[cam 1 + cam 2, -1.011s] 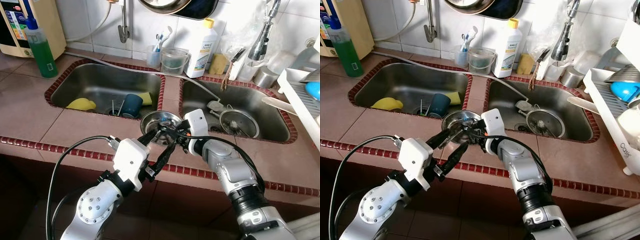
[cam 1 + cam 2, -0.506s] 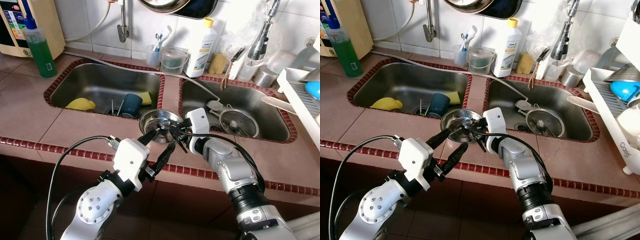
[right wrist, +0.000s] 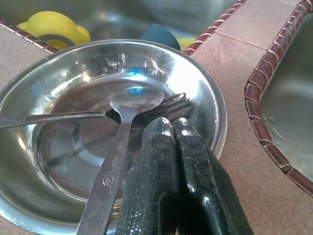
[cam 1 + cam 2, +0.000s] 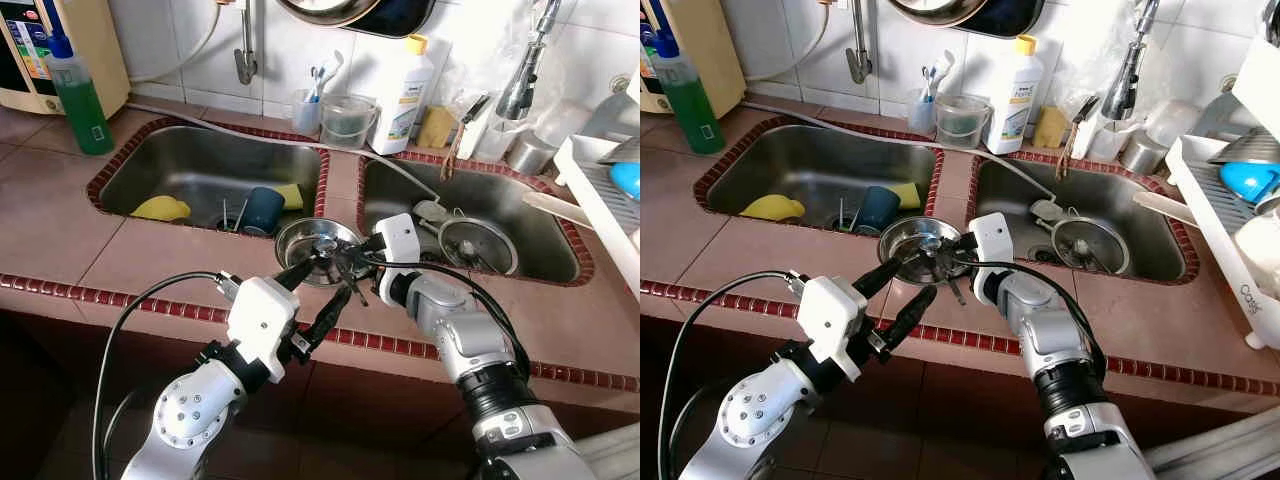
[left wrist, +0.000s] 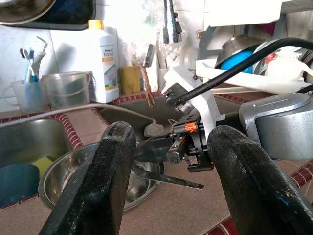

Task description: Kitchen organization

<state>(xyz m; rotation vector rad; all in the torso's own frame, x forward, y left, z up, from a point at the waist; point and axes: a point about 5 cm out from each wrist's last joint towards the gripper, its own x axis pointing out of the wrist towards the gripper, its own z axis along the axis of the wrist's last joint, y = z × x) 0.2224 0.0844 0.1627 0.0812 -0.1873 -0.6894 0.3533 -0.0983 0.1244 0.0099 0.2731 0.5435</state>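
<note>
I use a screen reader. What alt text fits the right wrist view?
The right pincer, fingers shut together, rests its tips on a fork inside a steel bowl, beside a spoon. The bowl sits on the tiled counter between two sinks.

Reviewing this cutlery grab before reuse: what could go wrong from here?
The right gripper is pinched on a metal fork beside a loose steel spoon in the shallow steel bowl; lifting may drag the spoon out. The bowl sits on the tiled strip between sinks, so a nudge could tip it in.
</note>
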